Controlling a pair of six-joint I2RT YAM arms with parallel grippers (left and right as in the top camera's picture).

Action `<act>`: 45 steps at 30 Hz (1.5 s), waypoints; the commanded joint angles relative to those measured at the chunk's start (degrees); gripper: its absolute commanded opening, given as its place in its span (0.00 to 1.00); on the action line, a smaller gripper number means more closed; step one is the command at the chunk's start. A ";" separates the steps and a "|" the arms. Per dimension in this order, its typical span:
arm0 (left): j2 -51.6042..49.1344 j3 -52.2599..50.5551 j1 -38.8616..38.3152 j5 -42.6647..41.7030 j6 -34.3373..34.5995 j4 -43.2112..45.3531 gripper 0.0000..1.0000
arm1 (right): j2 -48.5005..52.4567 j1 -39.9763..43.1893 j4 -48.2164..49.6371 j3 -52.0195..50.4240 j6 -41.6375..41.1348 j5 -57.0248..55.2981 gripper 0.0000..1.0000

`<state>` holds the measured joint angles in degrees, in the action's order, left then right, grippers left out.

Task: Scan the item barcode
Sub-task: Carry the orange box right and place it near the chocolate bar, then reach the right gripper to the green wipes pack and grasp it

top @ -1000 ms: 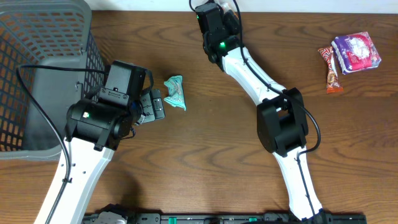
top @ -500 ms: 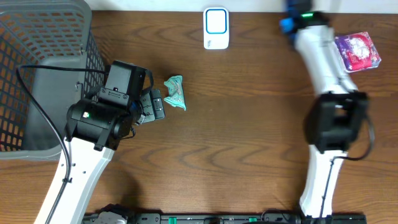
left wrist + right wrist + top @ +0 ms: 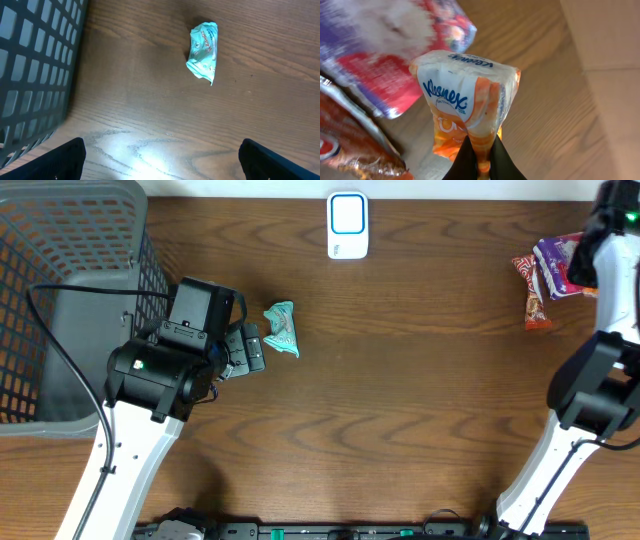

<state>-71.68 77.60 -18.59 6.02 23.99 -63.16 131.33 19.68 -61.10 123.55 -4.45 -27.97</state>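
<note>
Wood surface (image 3: 400, 380), far right: right pincer (image 3: 479, 160) pinches Kleenex pack (image 3: 465, 100) by its edge, probably leaving its faces free for the scanner (image 3: 347, 225); left pincer (image 3: 160, 165) gapes wide.

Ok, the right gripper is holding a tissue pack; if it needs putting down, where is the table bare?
Widest bare wood: between the crumpled teal packet and the red-orange snack wrapper, below the white-and-blue scanner. The front middle is free too. Crowded: the right edge by the purple packet, and the left around the grey mesh basket.
</note>
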 commanded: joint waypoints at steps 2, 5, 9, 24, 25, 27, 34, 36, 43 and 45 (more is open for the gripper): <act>-0.24 0.26 0.04 0.70 -0.33 -0.26 0.98 | -0.87 2.84 -0.33 -1.77 -18.91 3.65 0.01; -0.24 0.26 0.04 0.70 -0.33 -0.26 0.98 | -0.87 4.11 0.22 -3.37 -27.30 10.58 0.01; -0.24 0.26 0.04 0.70 -0.33 -0.26 0.98 | -0.87 4.31 4.26 -6.29 -28.13 19.89 0.32; -0.24 0.26 0.04 0.70 -0.33 -0.26 0.98 | -6.45 -2.27 7.80 -7.13 -18.60 31.12 0.59; -0.24 0.26 0.04 0.70 -0.33 -0.26 0.98 | -7.61 -2.97 8.02 -7.13 -18.60 31.17 0.59; -0.24 0.26 0.04 0.70 -0.33 -0.26 0.98 | -10.29 -4.50 8.17 -7.13 -18.56 32.11 0.60; -0.24 0.26 0.04 0.70 -0.33 -0.26 0.98 | -14.34 -14.08 8.15 -7.17 -10.84 43.58 0.63; -0.24 0.26 0.04 0.70 -0.33 -0.26 0.98 | -13.79 -17.70 7.87 -7.56 -8.20 47.98 0.63; -0.24 0.26 0.04 0.70 -0.33 -0.26 0.98 | -11.37 -31.34 8.37 -11.26 -8.13 49.42 0.60; -0.24 0.26 0.04 0.70 -0.33 -0.26 0.98 | -10.38 -35.30 9.75 -12.55 -8.15 49.18 0.60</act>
<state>-71.68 77.60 -18.59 6.02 23.99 -63.16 119.46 -11.70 -52.03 112.62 -14.06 19.49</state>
